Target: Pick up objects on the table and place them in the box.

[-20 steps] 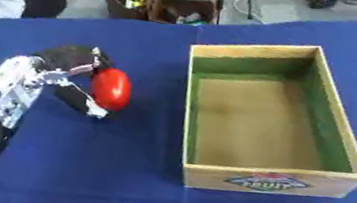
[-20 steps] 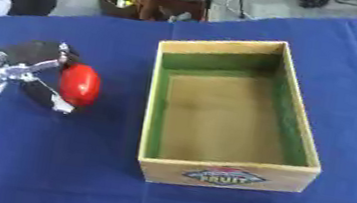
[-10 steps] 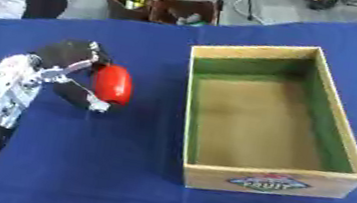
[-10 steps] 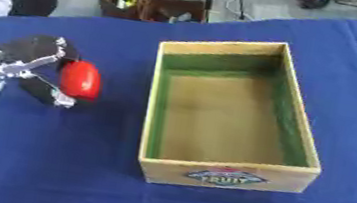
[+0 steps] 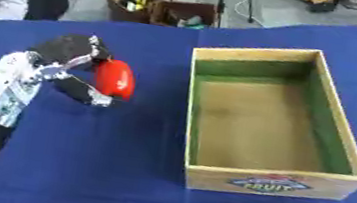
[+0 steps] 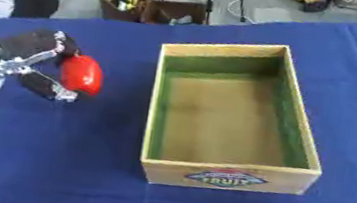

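Left eye view: left robot hand [image 5: 68,64] curls round red object [image 5: 114,78], left of empty wooden box [image 5: 240,187].

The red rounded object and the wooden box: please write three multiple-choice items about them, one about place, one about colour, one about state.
1. Where is the red rounded object?
A. inside the box
B. in the left hand, left of the box
C. on the floor

2. What colour are the inner walls of the open wooden box?
A. green
B. yellow
C. white

3. What does the box hold?
A. two objects
B. one red object
C. nothing visible

Answers:
1. B, the left hand has its fingers and thumb curled round the object over the blue tablecloth.
2. A, green paint shows along the inner walls.
3. C, only its bare brown bottom shows.
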